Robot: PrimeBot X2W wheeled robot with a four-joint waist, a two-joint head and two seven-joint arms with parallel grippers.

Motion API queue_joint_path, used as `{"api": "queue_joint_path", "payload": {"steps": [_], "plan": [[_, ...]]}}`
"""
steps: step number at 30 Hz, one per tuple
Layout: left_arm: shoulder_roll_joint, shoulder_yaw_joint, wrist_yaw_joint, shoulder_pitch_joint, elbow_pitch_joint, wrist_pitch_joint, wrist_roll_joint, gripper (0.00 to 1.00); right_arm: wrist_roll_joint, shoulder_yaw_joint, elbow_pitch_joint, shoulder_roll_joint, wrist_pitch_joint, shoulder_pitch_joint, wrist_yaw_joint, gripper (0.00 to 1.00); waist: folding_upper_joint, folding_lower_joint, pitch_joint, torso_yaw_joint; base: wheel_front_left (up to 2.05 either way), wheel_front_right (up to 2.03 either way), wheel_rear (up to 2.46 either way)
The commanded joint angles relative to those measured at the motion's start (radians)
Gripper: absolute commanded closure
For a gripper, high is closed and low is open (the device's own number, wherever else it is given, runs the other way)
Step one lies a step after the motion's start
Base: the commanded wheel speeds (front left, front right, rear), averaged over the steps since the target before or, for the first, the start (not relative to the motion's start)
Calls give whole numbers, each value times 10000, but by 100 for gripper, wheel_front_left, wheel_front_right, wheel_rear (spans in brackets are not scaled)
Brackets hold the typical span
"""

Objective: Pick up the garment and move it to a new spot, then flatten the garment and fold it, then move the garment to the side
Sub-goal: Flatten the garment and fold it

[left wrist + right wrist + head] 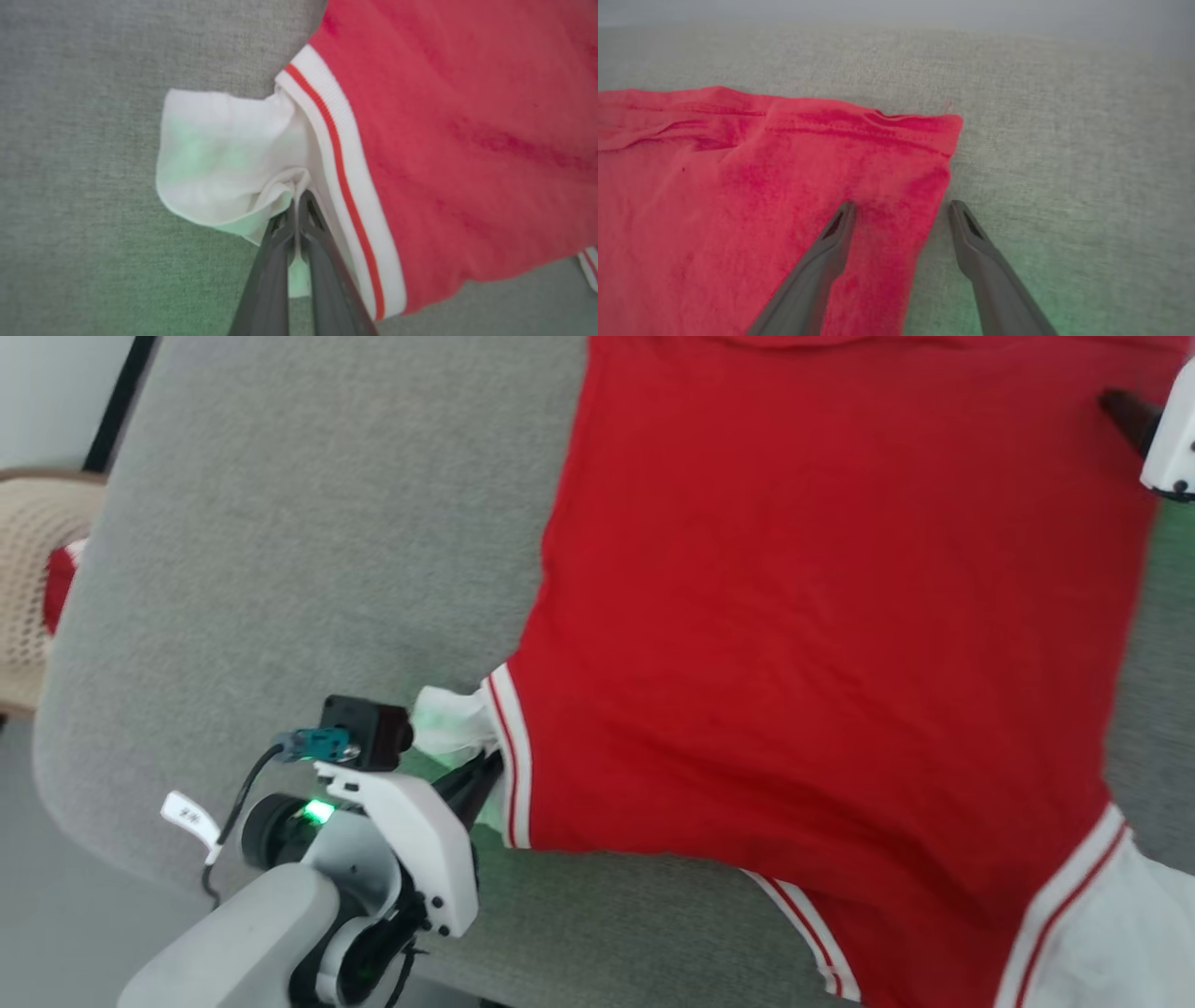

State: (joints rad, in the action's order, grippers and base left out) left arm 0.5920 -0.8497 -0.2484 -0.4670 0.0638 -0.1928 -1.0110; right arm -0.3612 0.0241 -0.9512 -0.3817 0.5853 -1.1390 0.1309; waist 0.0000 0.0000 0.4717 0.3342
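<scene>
Flattening looks like the step in hand. Nearest, the left gripper [485,773] is pinched tight on the white sleeve end [224,149] of the shirt [794,616], which lies spread and mostly smooth on a grey cushion [308,523]. Farther off, the right gripper [901,210] stands wide apart and holds nothing, one finger over red cloth near the hem corner [943,126], the other over bare cushion. Next, I judge, it needs to close on that corner so both can draw the cloth taut. The other sleeve [1102,924] is cut off at the picture's edge. A beige woven thing [37,551] at the far left is too partial to name.
</scene>
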Motion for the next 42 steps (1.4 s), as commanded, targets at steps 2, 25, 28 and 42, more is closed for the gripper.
{"api": "queue_joint_path", "payload": {"steps": [2, 25, 28, 42], "plan": [[-246, -118, 86, -209, 365, 19, 76, 100, -22, -57, -650, -27, 407, -196, -3, 0, 0, 0, 292, 387, 0, 0, 0], [59, 259, 255, 95, 1649, 534, -200, 100, -732, 2352, 32, -196, 1093, 969, -5, 100, 0, 0, -527, -594, 0, 0, 0], [240, 367, 188, 255, 1621, 546, -314, 100, -1475, 2816, 1182, -424, 1194, 1738, -5, 100, 0, 0, -738, -917, 0, 0, 0], [837, 499, -108, 700, 1092, 389, -497, 100, -2981, 1820, 7135, -1027, 2318, 6304, -3, 100, 0, 0, -1346, -1778, 0, 0, 0]]}}
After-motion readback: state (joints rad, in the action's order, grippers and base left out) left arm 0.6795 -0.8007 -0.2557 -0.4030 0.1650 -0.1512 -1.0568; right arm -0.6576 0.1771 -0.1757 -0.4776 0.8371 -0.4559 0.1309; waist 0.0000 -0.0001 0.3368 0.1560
